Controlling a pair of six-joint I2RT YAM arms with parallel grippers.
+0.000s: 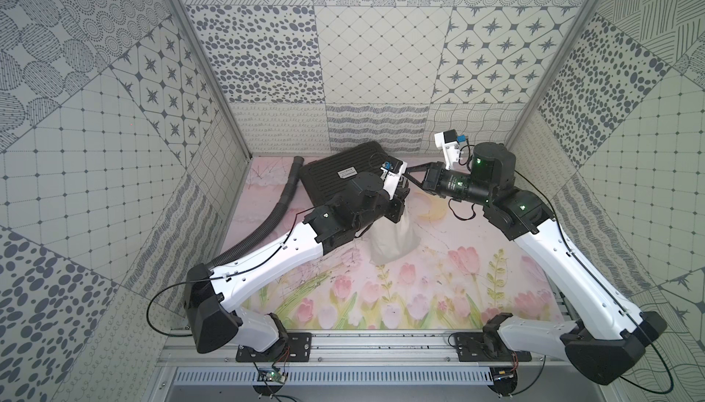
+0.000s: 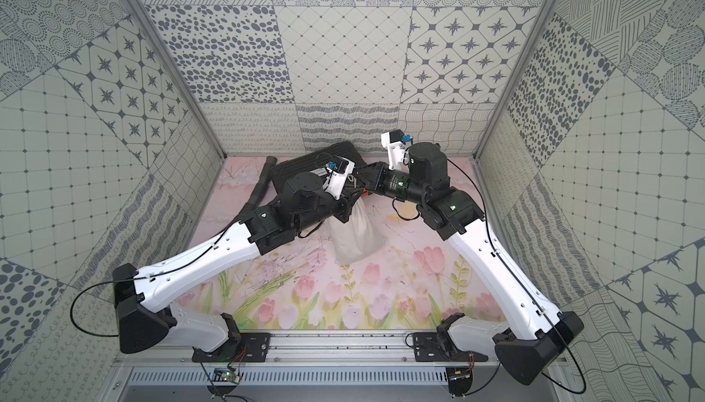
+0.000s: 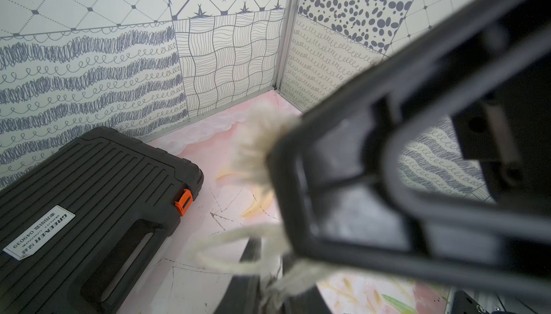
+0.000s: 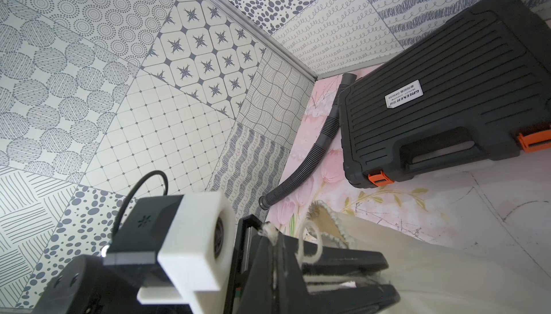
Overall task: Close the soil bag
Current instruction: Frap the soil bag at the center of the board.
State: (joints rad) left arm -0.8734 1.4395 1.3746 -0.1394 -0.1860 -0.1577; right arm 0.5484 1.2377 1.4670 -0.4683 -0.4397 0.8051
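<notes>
1. The soil bag (image 1: 396, 245) sat mid-table on the floral mat (image 1: 457, 285), base on the mat and neck rising toward the back wall. In both top views it was in front of the black tool case (image 1: 324, 179).
2. The left gripper (image 1: 398, 205) was right at the top of the bag, on its neck. The bag body hung below and in front of it.
3. In the right wrist view, the left gripper's fingers (image 4: 343, 257) lay either side of the gathered neck with cream cloth between them. The jaws were nearly together, pinching the cloth.
4. The right gripper (image 1: 410, 173) reached in from the right, its tip just behind and above the bag's mouth, close to the left gripper.
5. The right jaws were fully closed. In the right wrist view a frayed end of the drawstring cord (image 4: 319, 244) stuck out at the tip, so it was clamped on the cord. A loose loop of cord stood just beside the jaws.
6. The bag's mouth was not fully drawn in. Its frayed rim gaped a little, with a tan interior showing beside the cord loop.
7. The left wrist view was mostly blocked by the blurred right gripper. Of the bag, only the frayed mouth and a cord loop were visible there.
8. A corrugated hose (image 1: 263, 213) lay along the left wall, well apart from the bag.
</notes>
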